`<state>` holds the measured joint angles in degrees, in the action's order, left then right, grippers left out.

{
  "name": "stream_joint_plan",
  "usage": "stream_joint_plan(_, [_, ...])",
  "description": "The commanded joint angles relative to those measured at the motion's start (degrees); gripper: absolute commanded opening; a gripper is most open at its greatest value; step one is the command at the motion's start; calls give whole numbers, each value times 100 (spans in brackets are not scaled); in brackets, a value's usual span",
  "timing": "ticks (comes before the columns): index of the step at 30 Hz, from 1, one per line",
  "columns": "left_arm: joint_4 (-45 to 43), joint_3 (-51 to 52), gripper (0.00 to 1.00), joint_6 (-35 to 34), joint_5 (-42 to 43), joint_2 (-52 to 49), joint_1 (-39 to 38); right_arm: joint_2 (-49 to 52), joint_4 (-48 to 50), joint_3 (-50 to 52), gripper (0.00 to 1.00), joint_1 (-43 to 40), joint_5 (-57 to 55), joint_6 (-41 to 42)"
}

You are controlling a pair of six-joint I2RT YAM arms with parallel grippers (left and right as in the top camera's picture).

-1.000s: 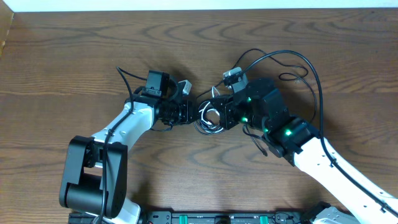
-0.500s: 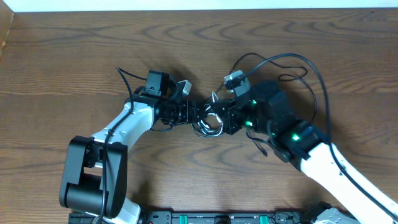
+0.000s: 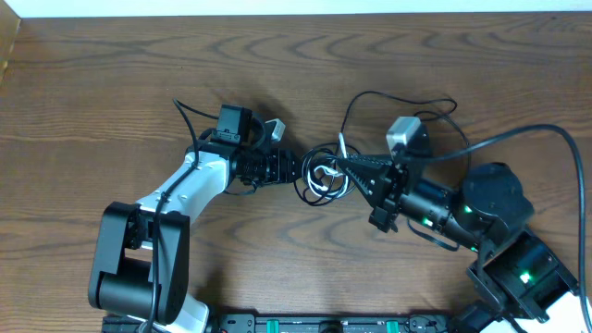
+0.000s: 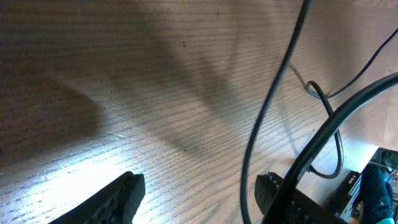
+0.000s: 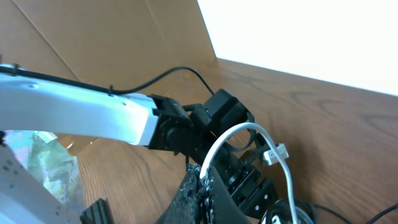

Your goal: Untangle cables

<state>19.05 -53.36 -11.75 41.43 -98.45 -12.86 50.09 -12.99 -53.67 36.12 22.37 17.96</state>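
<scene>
Mid-bench (image 3: 111,83), the left gripper (image 4: 193,196) has its jaws apart beside the tangled cables (image 3: 319,182). The right gripper (image 3: 340,166) has its jaws clamped on the white cord (image 5: 249,127).

The cables (image 3: 319,176) sit as one small tangled knot of loops near the middle of the table (image 3: 139,83). Thin black cords (image 3: 313,192) curl around a white cord (image 5: 239,127). The white cord arches up from the closed jaws of the right gripper (image 5: 201,175) and runs down to the coil.
</scene>
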Motion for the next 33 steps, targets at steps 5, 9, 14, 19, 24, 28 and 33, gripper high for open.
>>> stream_joint_plan(5, [28, -127, 52, 52, -457, 120, -2, -111, -96, -66, 1, -9, 457, -350])
stream_joint_plan(9, [79, -127, 14, 52, -994, 120, -2, -111, -96, -66, 1, -13, 498, -348])
stream_joint_plan(14, [151, -127, 8, 26, -1965, 120, -2, -111, -146, -66, 1, -70, 501, -343])
stream_joint_plan(19, [225, -127, 7, -227, -3202, 116, -2, -118, -358, -66, 1, -212, 501, -337])
stream_joint_plan(24, [492, -127, 8, -686, -4605, 116, -2, -264, -903, -66, 1, -549, 498, -321])
stream_joint_plan(28, [555, -127, 8, -859, -4878, 116, 63, -459, -1285, -66, 1, -890, 496, -238])
stream_joint_plan(33, [664, -127, 8, -1016, -4863, 116, 535, -793, -1814, -66, 1, -1480, 472, 15])
